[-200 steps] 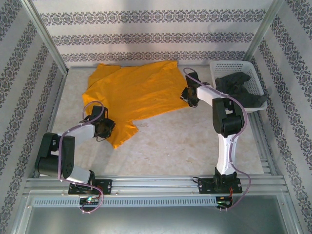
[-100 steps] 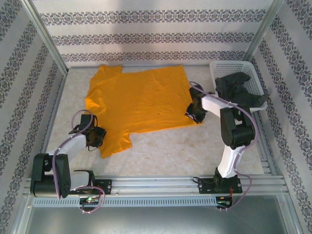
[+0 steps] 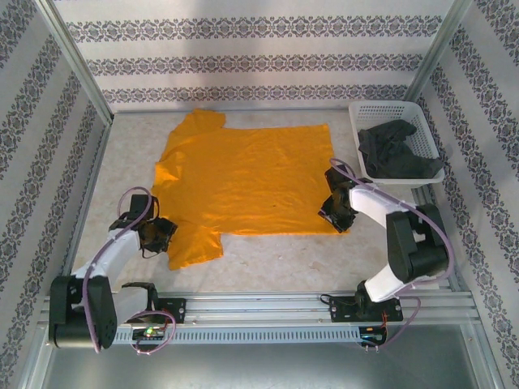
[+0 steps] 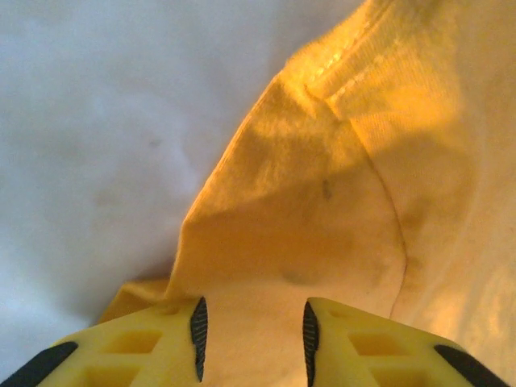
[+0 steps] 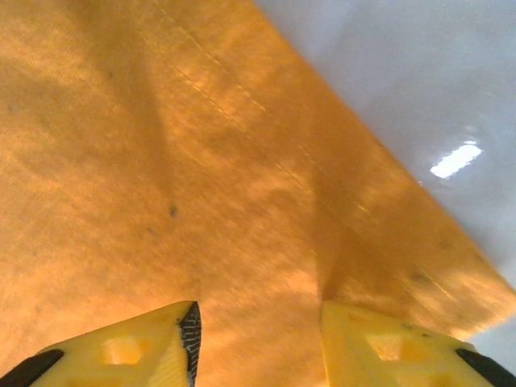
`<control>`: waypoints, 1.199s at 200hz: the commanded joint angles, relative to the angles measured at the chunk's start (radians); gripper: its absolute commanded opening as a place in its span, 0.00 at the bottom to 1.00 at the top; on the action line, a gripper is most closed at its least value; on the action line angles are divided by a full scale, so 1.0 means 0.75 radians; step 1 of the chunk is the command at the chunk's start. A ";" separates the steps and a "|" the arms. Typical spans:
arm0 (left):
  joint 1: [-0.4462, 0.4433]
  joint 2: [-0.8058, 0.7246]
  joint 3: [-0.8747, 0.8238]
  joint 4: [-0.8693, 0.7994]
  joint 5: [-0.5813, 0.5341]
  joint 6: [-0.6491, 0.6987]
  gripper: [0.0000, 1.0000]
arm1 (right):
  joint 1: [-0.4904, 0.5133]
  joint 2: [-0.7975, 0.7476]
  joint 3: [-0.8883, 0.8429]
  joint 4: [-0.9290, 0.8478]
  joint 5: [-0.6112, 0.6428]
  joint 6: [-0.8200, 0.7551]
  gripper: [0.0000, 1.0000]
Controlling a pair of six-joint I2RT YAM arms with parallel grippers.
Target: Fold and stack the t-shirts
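**A:** The left claw (image 4: 251,326) is low at the near left of the table (image 3: 276,255). Its jaws are a little apart over the near sleeve of the orange shirt (image 3: 243,178). Cloth shows in the gap, and nothing looks clamped.

**B:** And the right claw (image 5: 258,322)?

**A:** It's parted too, on the hem at the shirt's near right corner. A crease runs up to one finger (image 5: 355,339), so I'd guess that finger is pressing on the cloth.

**B:** What could go wrong?

**A:** The left claw has only the sleeve edge to take. If it closes on a thin bite there, the sleeve could slip out halfway through a fold and flop back. If one claw lifts before the other, the body would skew and the fold would come out crooked.

**B:** Is the shirt itself a problem?

**A:** It lies flat across the middle of the table with its other sleeve towards the far edge, but there are faint wrinkles. Folded over as they are, they'd be pressed in.

**B:** And farther back?

**A:** The grey shirt (image 3: 393,154) is heaped in the basket (image 3: 385,107) at the far right corner. I'd expect the lattice to catch the cloth, so a careless pull could drag the basket along with it.
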 commanded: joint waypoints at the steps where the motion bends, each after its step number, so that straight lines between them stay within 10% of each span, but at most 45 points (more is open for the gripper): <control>1: -0.012 -0.136 0.076 -0.275 -0.078 0.064 0.41 | 0.021 -0.212 -0.038 -0.055 0.115 -0.022 0.47; 117: -0.230 -0.281 -0.129 -0.428 -0.003 -0.069 0.48 | -0.166 -0.670 -0.305 -0.079 -0.070 -0.260 0.50; 187: -0.262 -0.220 -0.077 -0.405 -0.106 -0.100 0.00 | -0.174 -0.637 -0.297 -0.092 -0.038 -0.204 0.49; 240: -0.263 -0.627 0.000 -0.817 -0.240 -0.222 0.00 | -0.168 -0.614 -0.334 -0.103 -0.006 -0.025 0.49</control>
